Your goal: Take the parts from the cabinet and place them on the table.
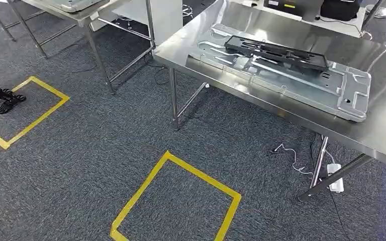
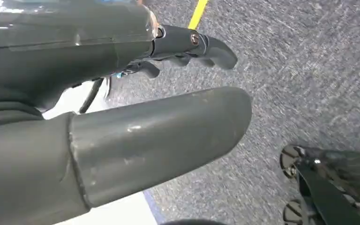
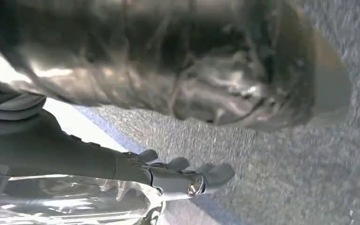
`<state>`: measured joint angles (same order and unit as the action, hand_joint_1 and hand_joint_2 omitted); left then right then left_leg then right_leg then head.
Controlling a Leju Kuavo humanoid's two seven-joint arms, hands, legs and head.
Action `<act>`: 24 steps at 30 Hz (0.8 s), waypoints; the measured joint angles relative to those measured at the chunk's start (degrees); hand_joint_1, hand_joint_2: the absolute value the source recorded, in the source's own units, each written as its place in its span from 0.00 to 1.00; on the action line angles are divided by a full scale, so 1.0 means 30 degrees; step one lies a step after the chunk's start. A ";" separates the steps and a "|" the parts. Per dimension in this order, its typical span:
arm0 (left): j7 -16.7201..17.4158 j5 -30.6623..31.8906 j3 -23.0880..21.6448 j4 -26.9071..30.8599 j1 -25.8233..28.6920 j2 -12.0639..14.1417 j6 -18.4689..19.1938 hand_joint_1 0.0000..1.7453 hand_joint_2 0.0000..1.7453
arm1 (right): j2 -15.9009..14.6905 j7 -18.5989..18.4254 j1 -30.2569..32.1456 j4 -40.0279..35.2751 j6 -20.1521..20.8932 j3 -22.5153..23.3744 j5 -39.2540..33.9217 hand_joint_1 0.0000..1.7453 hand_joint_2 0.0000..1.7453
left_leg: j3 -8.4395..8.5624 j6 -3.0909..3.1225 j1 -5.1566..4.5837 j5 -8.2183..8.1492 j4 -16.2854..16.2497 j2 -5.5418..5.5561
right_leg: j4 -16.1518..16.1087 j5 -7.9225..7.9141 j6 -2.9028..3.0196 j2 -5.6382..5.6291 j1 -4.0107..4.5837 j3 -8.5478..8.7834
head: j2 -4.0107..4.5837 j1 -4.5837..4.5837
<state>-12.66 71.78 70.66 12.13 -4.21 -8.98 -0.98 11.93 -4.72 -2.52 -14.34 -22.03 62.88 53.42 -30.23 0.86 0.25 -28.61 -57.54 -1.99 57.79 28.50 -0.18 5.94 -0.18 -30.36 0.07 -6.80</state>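
Steel worktop (image 1: 382, 130) lies ahead to our right, carrying a grey panel (image 1: 291, 80) with a black frame (image 1: 276, 52) lengthwise. Our left robot hand (image 2: 136, 126) and right robot hand (image 3: 168, 75) hang over carpet, both released, holding nothing.

The head view looks down from high at the grey carpet (image 1: 105, 150) and a steel table (image 1: 382, 125) at upper right, while both wrist views sit close behind their hands, sharing that same carpet
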 joint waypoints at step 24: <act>-0.0022 -0.0102 0.0138 0.0000 0.0077 0.0277 0.0051 0.00 0.00 | -0.0015 0.1327 0.0151 0.0124 0.0701 0.0204 0.0124 0.00 0.00 | -0.2986 -0.0534 0.0168 -0.1435 -0.5261 0.0815 | -0.0057 0.0204 0.0610 -0.0875 -0.0047 0.0070 | 0.0000 0.0015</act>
<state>-12.72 71.47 71.08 12.13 -3.98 -8.15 -0.83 11.89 -0.74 -2.07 -13.97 -19.93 63.49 53.79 -39.18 -0.74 0.76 -32.92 -73.33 0.46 57.62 29.11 1.65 3.32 -0.33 -30.15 0.07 -6.75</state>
